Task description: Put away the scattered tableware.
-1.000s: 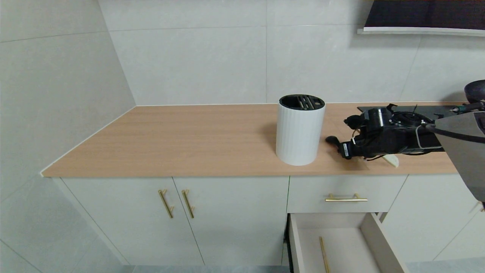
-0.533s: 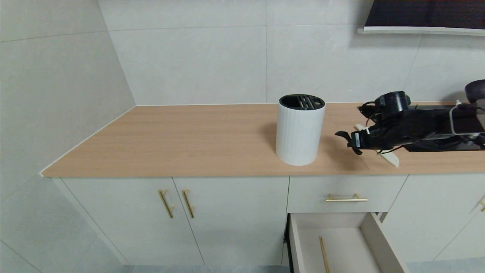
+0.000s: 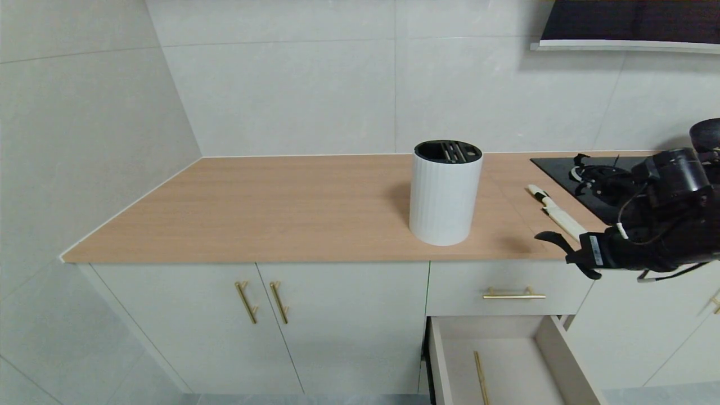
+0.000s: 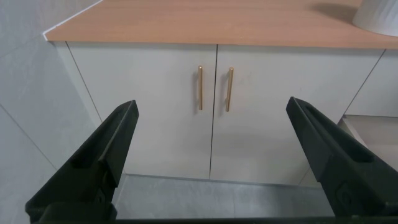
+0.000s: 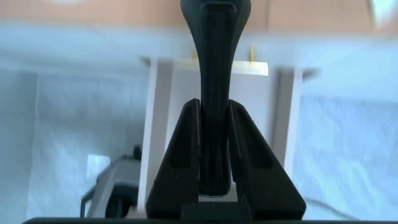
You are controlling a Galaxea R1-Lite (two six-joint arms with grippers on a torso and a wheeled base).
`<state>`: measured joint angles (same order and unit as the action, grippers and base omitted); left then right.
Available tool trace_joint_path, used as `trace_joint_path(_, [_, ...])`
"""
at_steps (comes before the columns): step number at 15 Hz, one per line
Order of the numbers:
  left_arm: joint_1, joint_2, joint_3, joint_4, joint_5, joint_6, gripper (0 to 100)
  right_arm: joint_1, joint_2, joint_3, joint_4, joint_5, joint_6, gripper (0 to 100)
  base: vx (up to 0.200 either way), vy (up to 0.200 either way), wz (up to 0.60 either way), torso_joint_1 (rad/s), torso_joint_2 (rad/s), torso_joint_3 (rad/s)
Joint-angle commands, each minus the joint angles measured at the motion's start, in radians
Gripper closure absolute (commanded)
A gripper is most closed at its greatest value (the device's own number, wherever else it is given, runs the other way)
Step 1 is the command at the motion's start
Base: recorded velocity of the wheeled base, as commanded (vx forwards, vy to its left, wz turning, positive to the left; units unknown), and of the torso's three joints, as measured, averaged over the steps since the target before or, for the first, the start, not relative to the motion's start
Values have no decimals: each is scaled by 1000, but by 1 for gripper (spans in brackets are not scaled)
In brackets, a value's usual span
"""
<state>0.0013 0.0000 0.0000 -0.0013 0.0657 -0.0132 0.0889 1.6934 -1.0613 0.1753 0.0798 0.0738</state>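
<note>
One black utensil is sitting clamped between the fingers of my right tool; the right wrist view shows them pressing on its slim handle from both sides. I am holding it just past the front edge of the desk, above the open drawer, and I am judging the step to be lowering it in there.

To do that well, I am thinking of bringing the utensil down over the drawer's middle, keeping its long end away from the side walls and from the gold stick lying on the bottom. I would turn it flat and let go only when it is near the floor, so that it is not dropping or bouncing.

My left tool is hanging with its fingers wide apart, facing the cupboard doors. A white knife is lying on the desk between the holder and the hob, waiting for its turn.
</note>
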Motion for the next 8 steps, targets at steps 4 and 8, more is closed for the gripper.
trace_joint_path(4, [0,0,0,0,0,-1,0,28,-186,188,-4,-37,3,100,0,0,0,-19,43,31])
trace_joint_path(8, [0,0,0,0,0,-1,0,35,-179,227,-50,-40,1,100,0,0,0,-172,425,259])
